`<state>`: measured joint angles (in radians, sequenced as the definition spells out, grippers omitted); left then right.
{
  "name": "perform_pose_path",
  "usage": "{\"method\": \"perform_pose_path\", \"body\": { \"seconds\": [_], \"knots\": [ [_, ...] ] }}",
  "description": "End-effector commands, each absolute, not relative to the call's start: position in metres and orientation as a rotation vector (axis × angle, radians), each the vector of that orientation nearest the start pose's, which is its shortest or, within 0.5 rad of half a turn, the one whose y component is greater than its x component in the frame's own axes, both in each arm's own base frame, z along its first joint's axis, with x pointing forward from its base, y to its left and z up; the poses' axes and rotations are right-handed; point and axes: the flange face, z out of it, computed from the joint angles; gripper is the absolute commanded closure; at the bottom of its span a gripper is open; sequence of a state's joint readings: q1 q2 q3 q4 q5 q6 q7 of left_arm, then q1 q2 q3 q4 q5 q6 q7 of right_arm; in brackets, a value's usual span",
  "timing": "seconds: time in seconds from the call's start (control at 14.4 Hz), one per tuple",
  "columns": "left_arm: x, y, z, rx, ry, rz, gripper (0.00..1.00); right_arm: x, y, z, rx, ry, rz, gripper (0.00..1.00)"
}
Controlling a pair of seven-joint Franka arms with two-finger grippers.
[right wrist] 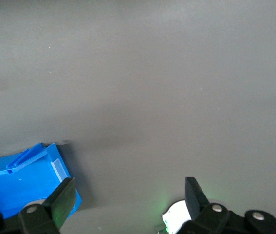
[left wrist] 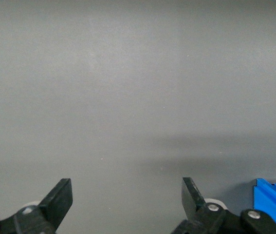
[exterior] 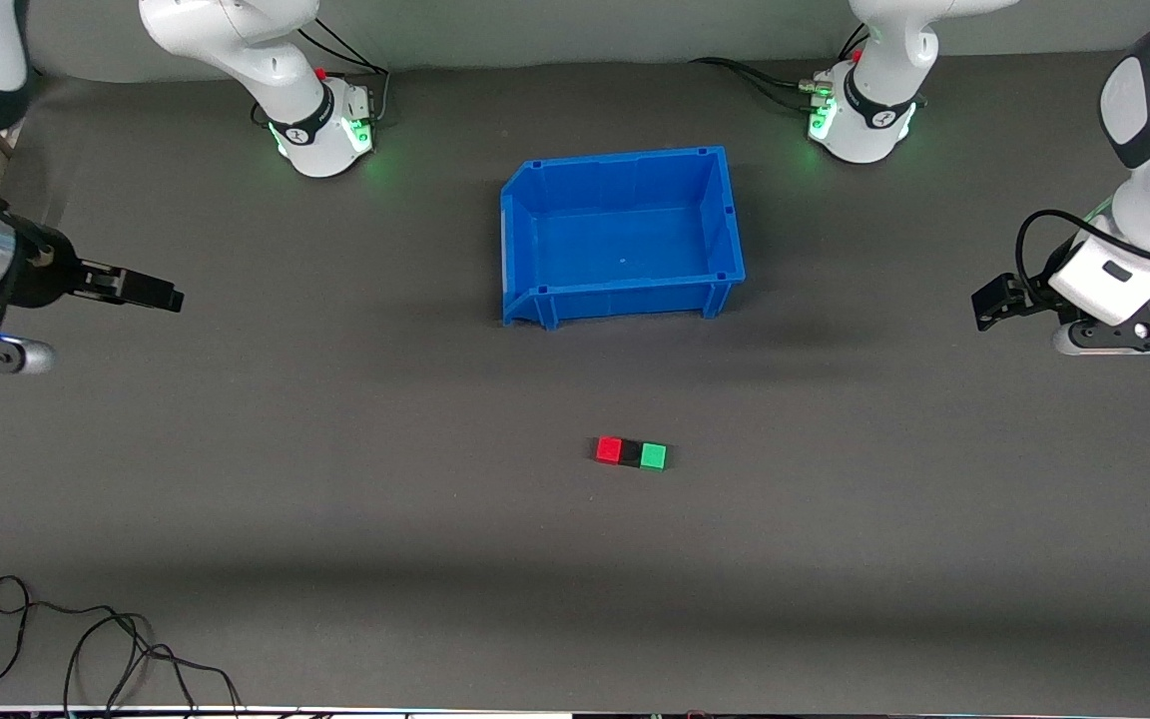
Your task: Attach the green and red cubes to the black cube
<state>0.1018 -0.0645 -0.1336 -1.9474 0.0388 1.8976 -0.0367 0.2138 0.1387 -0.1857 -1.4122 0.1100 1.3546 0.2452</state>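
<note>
A tangle of thin black cable [exterior: 86, 649] lay nearest the front camera, partly cut off at the table's edge toward the right arm's end. Farther in, on the matte grey mat [exterior: 335, 479], three small hard-edged cubes sat touching in a row: the red cube [exterior: 609, 449], the black cube [exterior: 631, 452] between, clearly darker than the mat, and the green cube [exterior: 654, 456]. Farther still stood the glossy blue plastic bin [exterior: 525, 250], open-topped. The right gripper [exterior: 158, 293] hung over bare mat at its arm's end, fingers spread and holding nothing; its wrist view caught only a sliver of red. The left gripper [exterior: 994, 303], likewise released, hung over its own end, largely hidden by its wrist.
</note>
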Motion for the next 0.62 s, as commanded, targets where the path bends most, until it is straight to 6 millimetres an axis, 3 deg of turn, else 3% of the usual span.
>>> {"method": "perform_pose_path", "body": {
  "seconds": [0.0,0.35,0.55],
  "knots": [
    [0.543,-0.011,0.52,-3.11,0.008,-0.026,0.0,0.547,0.038,0.604,-3.097,0.186,0.239,0.01],
    [0.543,-0.011,0.521,-3.128,0.009,-0.028,0.0,0.526,0.034,0.594,-3.139,0.041,0.09,0.0],
    [0.55,-0.013,0.519,-3.133,0.003,-0.052,0.0,0.532,0.034,0.595,-3.139,0.01,0.044,0.0]
  ]
}}
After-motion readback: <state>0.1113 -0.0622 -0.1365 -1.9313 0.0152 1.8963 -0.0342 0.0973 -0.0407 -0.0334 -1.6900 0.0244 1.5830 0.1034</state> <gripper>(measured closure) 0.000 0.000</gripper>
